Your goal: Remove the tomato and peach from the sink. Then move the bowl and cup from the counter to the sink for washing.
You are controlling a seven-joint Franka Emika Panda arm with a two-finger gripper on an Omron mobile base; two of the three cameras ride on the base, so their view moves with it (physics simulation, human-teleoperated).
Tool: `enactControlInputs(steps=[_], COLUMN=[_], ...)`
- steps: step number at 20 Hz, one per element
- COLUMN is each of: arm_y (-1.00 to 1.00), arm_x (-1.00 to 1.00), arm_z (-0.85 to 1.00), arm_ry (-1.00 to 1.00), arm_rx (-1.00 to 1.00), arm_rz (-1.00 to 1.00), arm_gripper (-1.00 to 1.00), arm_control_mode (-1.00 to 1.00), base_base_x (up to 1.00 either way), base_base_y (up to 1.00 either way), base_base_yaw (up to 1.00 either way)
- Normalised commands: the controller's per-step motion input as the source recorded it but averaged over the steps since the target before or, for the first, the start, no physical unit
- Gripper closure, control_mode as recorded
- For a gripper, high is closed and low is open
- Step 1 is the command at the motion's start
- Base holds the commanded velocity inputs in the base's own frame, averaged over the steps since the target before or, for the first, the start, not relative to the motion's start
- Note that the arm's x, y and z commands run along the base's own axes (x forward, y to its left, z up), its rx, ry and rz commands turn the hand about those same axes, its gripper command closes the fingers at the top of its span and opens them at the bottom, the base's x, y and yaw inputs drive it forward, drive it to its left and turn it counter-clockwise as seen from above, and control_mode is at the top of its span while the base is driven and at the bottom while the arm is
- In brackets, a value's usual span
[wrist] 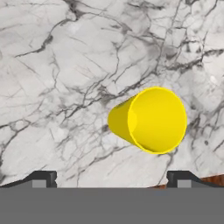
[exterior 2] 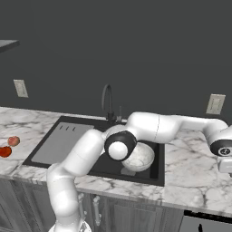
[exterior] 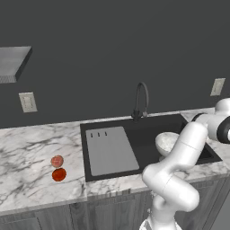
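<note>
In the hand view the yellow cup [wrist: 151, 120] stands on the marble counter [wrist: 65, 87], its mouth towards the camera, just beyond my gripper [wrist: 111, 178] and a little right of centre. The gripper is open, its fingertips [wrist: 43, 178] spread wide with nothing between them. My arm reaches far right over the counter [exterior 2: 195, 172]. The speckled bowl [exterior: 167, 143] [exterior 2: 138, 156] sits in the black sink [exterior: 143, 130] [exterior 2: 97, 170]. On the counter left of the sink lie the peach [exterior: 57, 161] [exterior 2: 13, 141] and, just in front of it, the tomato [exterior: 59, 174] [exterior 2: 4, 152].
A grey flat panel [exterior: 110, 150] covers the sink's left part. The black gooseneck faucet [exterior: 142, 96] rises behind the basin. Wall outlets [exterior: 28, 102] [exterior 2: 215, 103] sit above the counter. A grey shelf [exterior: 13, 63] juts out at the upper left.
</note>
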Motion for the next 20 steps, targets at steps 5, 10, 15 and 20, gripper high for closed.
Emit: enactControlInputs(steps=[5,10,15,20], arm_y=[-0.01,-0.01,-0.03,-0.03], arm_x=[0.05,0.07,0.07,0.08], arm_z=[-0.04,-0.04,-0.05,-0.08], arm_ry=[0.00,0.00,0.00,0.00], arm_rx=[0.00,0.00,0.00,0.00], arm_rz=[0.00,0.01,0.01,0.00], arm_gripper=[-1.00,-1.00,-1.00,-1.00], arm_control_mode=[-1.00,-1.00,-1.00,-1.00], base_base_x=[0.00,0.00,0.00,0.00], base_base_y=[0.00,0.00,0.00,0.00], base_base_yaw=[0.00,0.00,0.00,0.00])
